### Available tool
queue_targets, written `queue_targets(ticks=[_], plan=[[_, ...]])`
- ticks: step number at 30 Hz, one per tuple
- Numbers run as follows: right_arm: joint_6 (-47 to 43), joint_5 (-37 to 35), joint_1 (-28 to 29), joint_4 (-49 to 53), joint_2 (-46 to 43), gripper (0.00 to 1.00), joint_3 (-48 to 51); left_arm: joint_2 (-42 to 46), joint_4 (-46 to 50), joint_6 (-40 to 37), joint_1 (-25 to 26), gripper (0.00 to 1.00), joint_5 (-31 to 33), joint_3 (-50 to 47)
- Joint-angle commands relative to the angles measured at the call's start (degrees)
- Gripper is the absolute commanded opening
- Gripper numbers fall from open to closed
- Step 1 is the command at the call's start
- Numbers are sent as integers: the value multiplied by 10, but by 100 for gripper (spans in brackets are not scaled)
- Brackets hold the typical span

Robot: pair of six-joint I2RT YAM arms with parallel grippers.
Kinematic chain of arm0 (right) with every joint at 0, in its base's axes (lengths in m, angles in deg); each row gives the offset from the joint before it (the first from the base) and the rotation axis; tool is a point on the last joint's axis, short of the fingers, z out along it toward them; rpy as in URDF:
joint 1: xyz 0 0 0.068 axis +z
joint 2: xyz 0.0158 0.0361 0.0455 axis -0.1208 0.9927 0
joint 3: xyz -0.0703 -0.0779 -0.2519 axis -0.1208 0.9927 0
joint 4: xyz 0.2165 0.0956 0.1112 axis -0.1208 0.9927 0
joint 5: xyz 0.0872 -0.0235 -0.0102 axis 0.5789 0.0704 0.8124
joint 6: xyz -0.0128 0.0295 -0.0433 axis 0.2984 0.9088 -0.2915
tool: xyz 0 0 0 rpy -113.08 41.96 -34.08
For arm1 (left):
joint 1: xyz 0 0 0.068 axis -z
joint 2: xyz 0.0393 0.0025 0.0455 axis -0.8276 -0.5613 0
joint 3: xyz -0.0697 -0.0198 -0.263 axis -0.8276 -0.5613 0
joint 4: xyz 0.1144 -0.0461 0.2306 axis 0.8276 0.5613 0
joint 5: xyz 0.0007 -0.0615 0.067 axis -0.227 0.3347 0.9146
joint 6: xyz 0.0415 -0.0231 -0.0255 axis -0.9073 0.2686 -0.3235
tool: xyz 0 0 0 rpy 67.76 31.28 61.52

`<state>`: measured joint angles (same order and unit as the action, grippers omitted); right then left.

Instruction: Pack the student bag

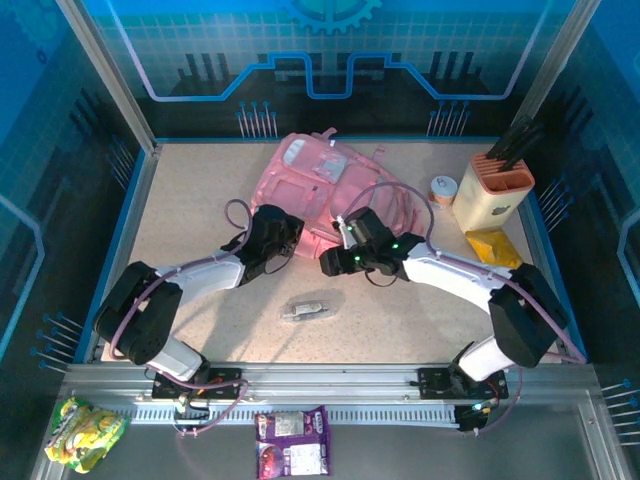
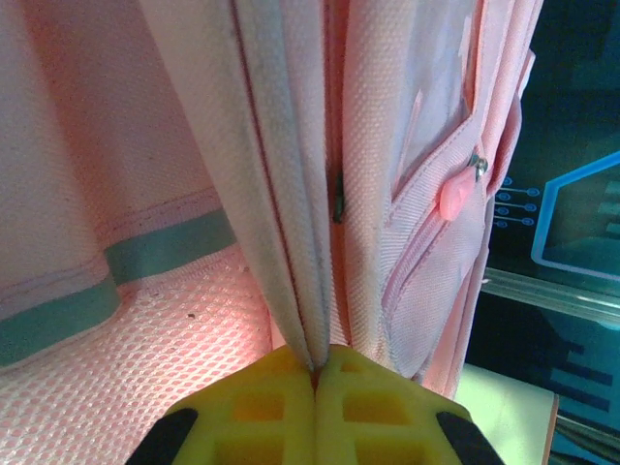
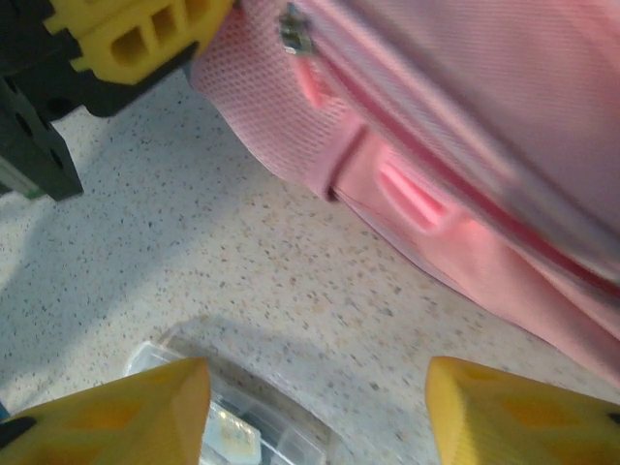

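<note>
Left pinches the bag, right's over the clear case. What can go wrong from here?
The left end effector is shut on only a thin fold of the student bag; it might slip free. The clear plastic case lies off-centre, well below the open right end effector; closing at this height would not reach it. Both end effectors sit close together; they may collide.

Top view: near edge of student bag [image 1: 318, 178] hidden under left arm [image 1: 205, 275] and right arm [image 1: 450, 272]; small clear packet [image 1: 308, 310] at table [image 1: 195, 200] centre too small to identify. Right wrist view: bag blurred, cut off at top and right edges; packet cut by bottom edge, contents unreadable.
</note>
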<state>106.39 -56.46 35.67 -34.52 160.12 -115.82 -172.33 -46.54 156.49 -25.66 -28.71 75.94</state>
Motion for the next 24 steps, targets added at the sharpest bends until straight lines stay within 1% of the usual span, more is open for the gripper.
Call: queue_targets(ticks=[1,5,9,11,13,14,18,21,24], plan=[[-5,-33,26,-80,34,56,-20,27,-16,22,23,0,-5,-3],[0,-48,35,-151,71,47,-23,35,-8,24,37,0,6,-5],[-2,-72,33,-217,81,45,3,44,19,30,42,0,7,-3],[4,-114,33,-213,81,48,9,52,22,22,45,0,12,-4],[22,-163,32,-204,84,48,9,58,31,19,50,0,17,-2],[30,-175,29,-207,85,48,10,60,32,19,53,0,19,-2],[50,-195,29,-222,87,46,10,58,34,18,59,0,17,4],[66,-215,28,-214,85,45,-1,54,33,22,66,0,19,6],[89,-224,30,-231,61,43,12,53,33,26,70,0,18,9]])
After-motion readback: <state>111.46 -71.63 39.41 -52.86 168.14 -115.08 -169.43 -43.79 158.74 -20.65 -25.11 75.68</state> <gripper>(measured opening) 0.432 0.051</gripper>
